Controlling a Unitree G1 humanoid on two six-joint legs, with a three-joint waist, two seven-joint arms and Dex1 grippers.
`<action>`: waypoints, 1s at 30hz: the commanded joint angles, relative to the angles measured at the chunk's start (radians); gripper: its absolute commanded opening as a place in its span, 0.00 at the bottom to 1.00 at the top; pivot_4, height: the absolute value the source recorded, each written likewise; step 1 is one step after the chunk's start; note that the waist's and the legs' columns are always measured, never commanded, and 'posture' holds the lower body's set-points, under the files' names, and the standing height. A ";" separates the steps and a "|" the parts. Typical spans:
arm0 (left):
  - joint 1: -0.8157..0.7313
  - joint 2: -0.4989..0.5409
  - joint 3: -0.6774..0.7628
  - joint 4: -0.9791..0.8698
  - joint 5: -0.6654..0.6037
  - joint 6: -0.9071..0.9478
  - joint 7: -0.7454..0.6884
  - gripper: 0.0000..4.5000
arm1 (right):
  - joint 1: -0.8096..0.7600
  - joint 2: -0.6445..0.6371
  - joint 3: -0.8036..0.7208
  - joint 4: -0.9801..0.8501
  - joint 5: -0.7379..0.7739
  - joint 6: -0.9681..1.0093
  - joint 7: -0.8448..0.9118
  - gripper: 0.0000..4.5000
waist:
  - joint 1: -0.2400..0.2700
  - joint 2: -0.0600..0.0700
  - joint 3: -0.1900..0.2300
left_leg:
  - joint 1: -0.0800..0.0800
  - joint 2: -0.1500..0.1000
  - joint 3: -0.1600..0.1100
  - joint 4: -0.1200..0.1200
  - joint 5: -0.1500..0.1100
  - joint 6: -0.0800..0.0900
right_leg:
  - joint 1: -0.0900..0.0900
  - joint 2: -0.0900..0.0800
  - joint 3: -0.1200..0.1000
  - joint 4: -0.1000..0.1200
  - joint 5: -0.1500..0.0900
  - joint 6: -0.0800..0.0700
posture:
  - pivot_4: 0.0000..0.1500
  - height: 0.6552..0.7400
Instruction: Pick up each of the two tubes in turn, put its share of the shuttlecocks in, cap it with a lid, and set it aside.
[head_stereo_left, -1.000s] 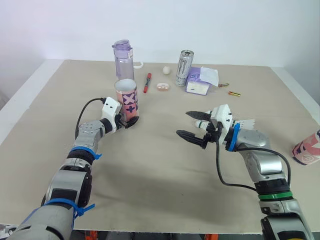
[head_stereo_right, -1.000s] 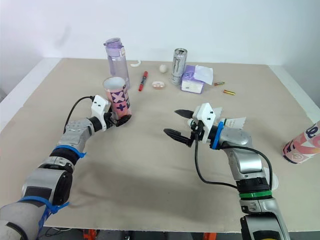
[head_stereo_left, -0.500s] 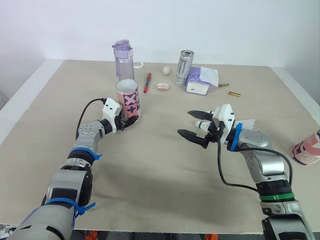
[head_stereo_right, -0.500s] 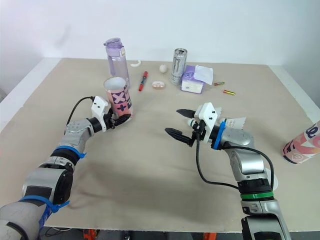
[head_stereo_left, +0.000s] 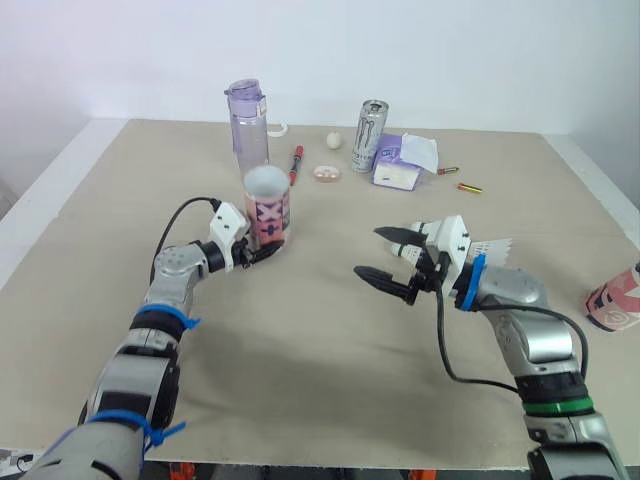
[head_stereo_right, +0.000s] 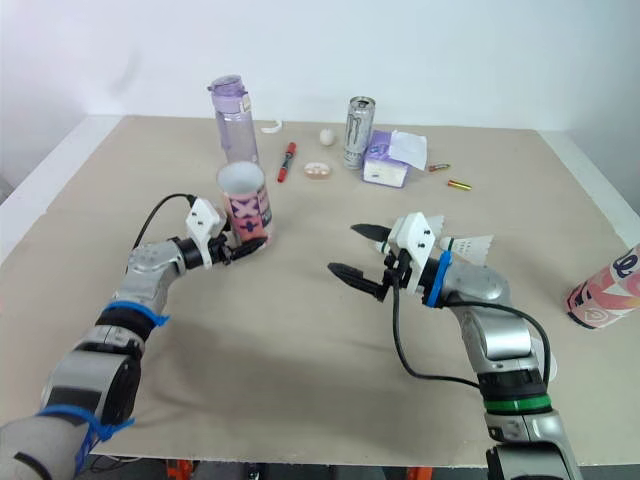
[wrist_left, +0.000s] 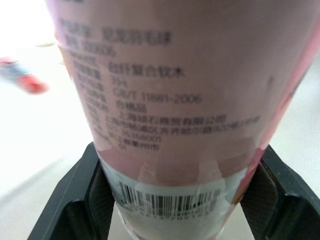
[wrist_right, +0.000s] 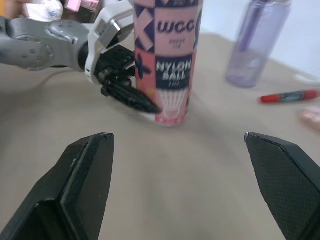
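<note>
The right gripper (head_stereo_left: 367, 251), at centre right, is wide open and empty; farther back, at centre left, the left gripper (head_stereo_left: 262, 251) clamps only the foot of the upright open tube (head_stereo_left: 268, 210), so I judge the tube may tilt or slip under a push from above.

The beige tabletop (head_stereo_left: 320, 330) carries along its far side a translucent purple water bottle (head_stereo_left: 246, 122), a red marker pen (head_stereo_left: 295, 165), a small white ball (head_stereo_left: 333, 140), a silver drink can (head_stereo_left: 368, 135) and a purple-and-white tissue pack (head_stereo_left: 400, 162). A pink patterned tube (head_stereo_left: 620, 298) rests at its right edge.
</note>
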 joint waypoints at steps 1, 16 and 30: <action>0.083 0.047 -0.048 -0.278 -0.018 0.117 -0.052 0.66 | 0.041 -0.025 -0.021 -0.126 0.041 0.024 0.000 1.00 | 0.001 0.000 0.000 | 0.000 0.000 0.000 0.001 0.000 0.000 | 0.000 0.000 0.000 0.000 0.000 0.000 | 1.00 1.00; 0.149 0.197 -0.217 -0.650 -0.012 0.371 -0.215 0.66 | 0.145 -0.092 -0.004 -0.238 0.052 0.001 0.069 1.00 | 0.001 0.000 0.000 | 0.006 0.001 0.002 0.003 0.004 0.002 | 0.004 0.000 0.000 0.001 -0.002 0.000 | 1.00 1.00; 0.022 0.242 -0.339 -0.666 0.034 0.440 -0.344 0.66 | 0.213 -0.101 -0.029 -0.251 0.079 -0.003 0.085 1.00 | 0.001 0.000 0.000 | 0.006 0.000 0.002 0.002 0.003 0.002 | 0.005 0.000 0.001 0.001 -0.005 0.002 | 1.00 1.00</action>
